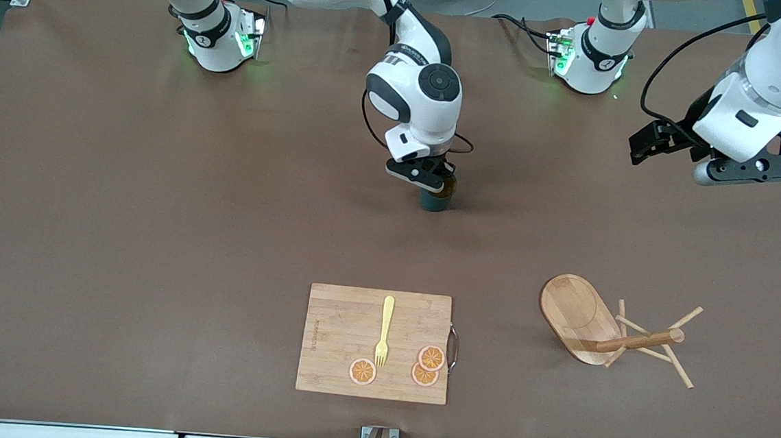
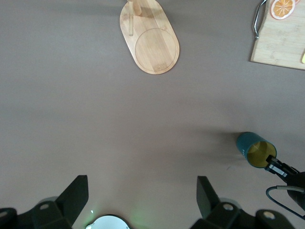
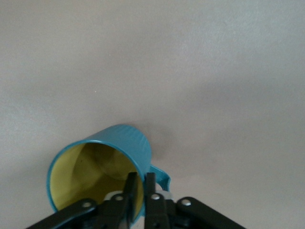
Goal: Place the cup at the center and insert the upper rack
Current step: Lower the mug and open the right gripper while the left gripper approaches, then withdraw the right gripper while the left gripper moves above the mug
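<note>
Right gripper [image 1: 436, 179]: low at mid-table, fingers nearly together astride the cup's rim, one inside, one outside
Cup [image 1: 436, 200]: upright on the table
Upper rack [image 1: 603, 328]: upright, nearer the front camera, toward the left arm's end
Left gripper [image 2: 143, 198]: waiting aloft, jaws wide, empty

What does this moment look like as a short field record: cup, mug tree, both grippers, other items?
cup: teal mug, yellow inside, upright on the table near its middle
right gripper: at the cup, fingers astride the rim wall beside the handle, narrow gap
left gripper: open, holding nothing, up over the table at the left arm's end; arm waits
mug tree: upright, post and pegs standing up from its base, nearer the front camera than the cup
cutting board: holds a yellow fork and three orange slices
</note>
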Controlling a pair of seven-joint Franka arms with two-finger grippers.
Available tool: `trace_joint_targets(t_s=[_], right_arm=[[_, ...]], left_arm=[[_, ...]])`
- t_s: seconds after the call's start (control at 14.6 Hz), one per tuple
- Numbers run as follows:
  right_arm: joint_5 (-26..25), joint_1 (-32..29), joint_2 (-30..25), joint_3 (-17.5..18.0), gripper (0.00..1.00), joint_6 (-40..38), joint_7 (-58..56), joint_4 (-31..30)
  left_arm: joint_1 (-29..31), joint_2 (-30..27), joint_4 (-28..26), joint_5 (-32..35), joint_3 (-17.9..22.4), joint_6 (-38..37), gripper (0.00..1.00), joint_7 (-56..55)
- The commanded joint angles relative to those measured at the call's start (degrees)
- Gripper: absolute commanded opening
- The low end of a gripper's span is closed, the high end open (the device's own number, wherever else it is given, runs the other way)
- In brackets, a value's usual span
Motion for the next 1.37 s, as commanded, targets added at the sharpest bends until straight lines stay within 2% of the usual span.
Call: trace_joint_targets(t_s=[0.0, 0.21, 0.34, 0.48, 0.55, 0.76, 0.96, 1.17, 1.3], right_arm=[[-1.21, -0.23, -0.79, -0.51, 1.0, -0.95, -0.91, 0.38], [-0.16, -3.04, -2.98, -0.25, 1.0, -1.82, -4.22, 0.64], [1.24, -5.32, -6.57, -0.07, 1.0, -6.2, -8.27, 0.64], [5.01, -8.74, -11.23, -0.33, 1.0, -10.94, -17.03, 0.47], [5.38, -11.19, -13.25, -0.33, 1.0, -14.79, -21.69, 0.29], [5.38, -20.07, -18.44, -0.51, 1.0, -24.56, -37.16, 0.12], [4.77, -31.22, -22.84, -0.6, 1.0, -31.08, -57.71, -1.11], [3.1, -42.9, -25.4, -0.69, 1.0, -34.95, -74.24, -1.99], [0.56, -48.9, -26.45, -0.69, 1.0, -36.36, -76.31, -1.91]], left_arm=[[-0.48, 0.28, 0.23, 0.21, -0.66, -0.14, 1.0, -1.15], [-0.49, 0.72, 0.15, 0.21, -3.91, 0.21, 1.0, -6.06], [-0.49, 0.72, -0.64, 0.21, -6.63, 0.21, 1.0, -10.1], [-0.49, 0.72, -1.0, 0.56, -9.44, 0.48, 1.0, -15.88], [-0.49, 0.72, -1.08, 0.65, -10.85, 1.0, 1.0, -18.88], [-0.66, 1.86, -1.26, 0.91, -15.76, 2.49, 1.0, -27.92], [-1.71, 4.84, -1.52, 2.66, -21.31, 6.18, 1.0, -41.71], [-6.36, 8.62, -1.52, 5.74, -22.9, 9.08, 1.0, -53.32], [-10.4, 11.08, -2.4, 8.54, -22.9, 10.75, 1.0, -61.32]])
